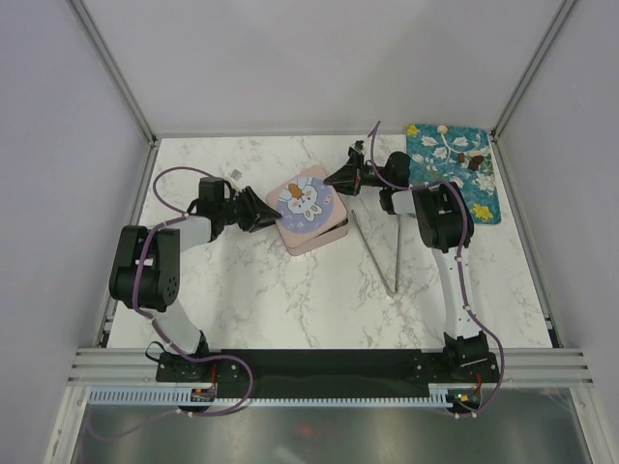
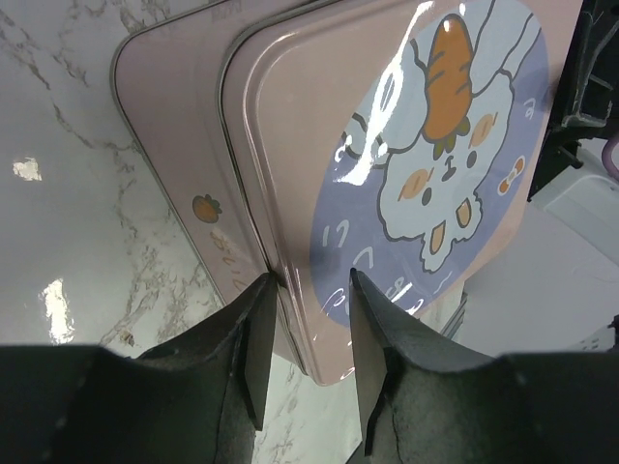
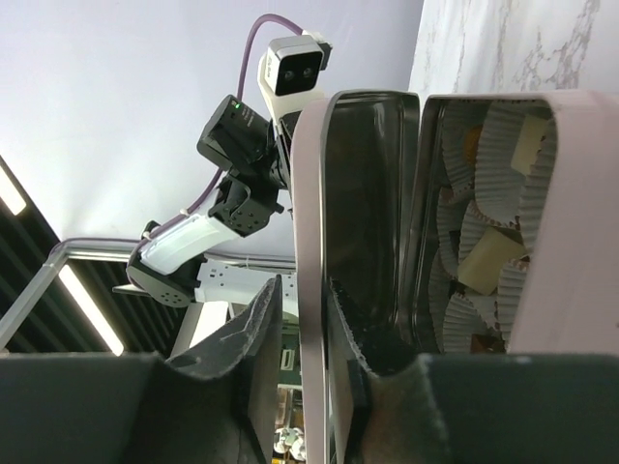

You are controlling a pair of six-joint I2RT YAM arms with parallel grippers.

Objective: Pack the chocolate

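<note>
The right gripper point(image 3: 302, 290) is pressed onto the near rim of the bunny lid point(image 3: 372, 193), one finger on the pink outside and the other on the dark inner face. The lid stands tilted up off the pink tin point(image 3: 556, 242), so the box gapes toward the wrist camera. Just past that raised lid, on the tin's side of the fingers, sit white paper cups point(image 3: 484, 203) holding the chocolate point(image 3: 488, 263); cream-white squares show plainly and a yellowish piece is tucked further in. Across the lid, the left gripper point(image 2: 308, 280) pinches the opposite rim, one finger at the seam where the lid overhangs the tin and one on the printed top. From above, the square tin lies cornerwise to the table point(image 1: 290, 300) edges, midway between the two arms. The blue floral cloth point(image 1: 435, 155) lies at the far right corner. It is beyond and to the right of the right gripper and well apart from the left one, so the right arm is clearly nearer. The metal tongs point(image 1: 372, 251) lie between tin and right arm, their closed end toward the bases. Judging by the raised lid, packing looks unfinished.
</note>
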